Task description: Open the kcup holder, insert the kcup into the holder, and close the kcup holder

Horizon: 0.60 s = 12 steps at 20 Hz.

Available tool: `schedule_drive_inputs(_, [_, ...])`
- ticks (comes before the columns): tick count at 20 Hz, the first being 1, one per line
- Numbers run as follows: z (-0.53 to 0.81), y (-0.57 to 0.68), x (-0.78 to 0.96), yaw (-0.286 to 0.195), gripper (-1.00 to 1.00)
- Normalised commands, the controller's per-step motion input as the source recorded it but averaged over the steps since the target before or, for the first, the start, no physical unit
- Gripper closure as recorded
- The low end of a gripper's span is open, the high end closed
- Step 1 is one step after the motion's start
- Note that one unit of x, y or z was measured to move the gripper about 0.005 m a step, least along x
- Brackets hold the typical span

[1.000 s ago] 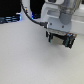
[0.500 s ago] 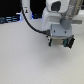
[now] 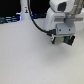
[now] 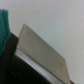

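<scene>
The white Panda arm (image 3: 56, 15) is reaching down from the top of the exterior view, toward the exterior view's right, with a black cable (image 3: 36, 20) looping off its side. Its gripper (image 3: 62, 38) is pointing downward and hanging low near the surface. Blur is hiding how the jaws are standing, and the wrist view is not settling it either.
</scene>
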Motion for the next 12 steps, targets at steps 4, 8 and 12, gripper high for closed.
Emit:
schedule_drive_inputs(4, [0.08, 0.55, -0.52, 0.09, -1.0])
schedule_drive_inputs(8, [0.03, 0.56, -0.64, 0.074, -1.0])
schedule_drive_inputs(12, [0.0, 0.55, -0.81, 0.042, -1.0])
